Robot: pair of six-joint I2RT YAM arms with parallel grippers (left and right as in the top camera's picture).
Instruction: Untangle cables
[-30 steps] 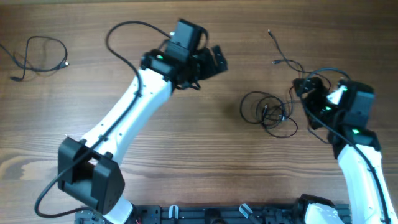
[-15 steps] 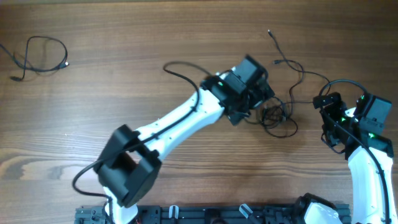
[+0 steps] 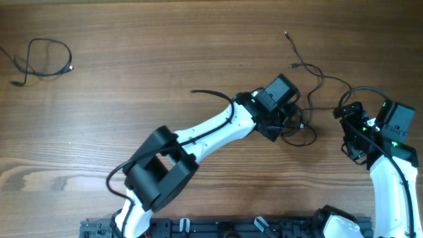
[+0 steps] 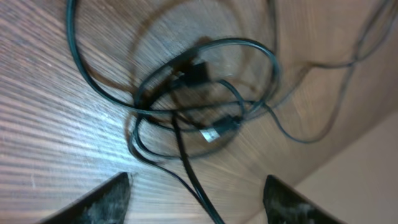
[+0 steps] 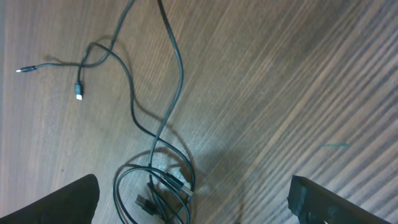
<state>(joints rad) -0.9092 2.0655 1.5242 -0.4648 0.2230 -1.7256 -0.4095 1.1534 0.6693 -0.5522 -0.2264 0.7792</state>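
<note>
I am seeing one loose cable (image 3: 43,55) lying free at far left: that part is done. Right of centre, my left gripper (image 4: 199,200) is hovering over the knotted bundle (image 4: 199,106), jaws apart and empty. I judge the rest is yet to be separated. My right gripper (image 5: 193,202) is hanging wide open nearby.

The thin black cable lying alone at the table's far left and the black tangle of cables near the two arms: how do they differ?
The lone thin black cable forms one open loop with both ends free, while the black tangle of cables is several loops crossing each other. The lone cable lies far from both arms, while the tangle sits right beneath the left arm's tool. Both are thin black wires lying on the wooden table.
</note>
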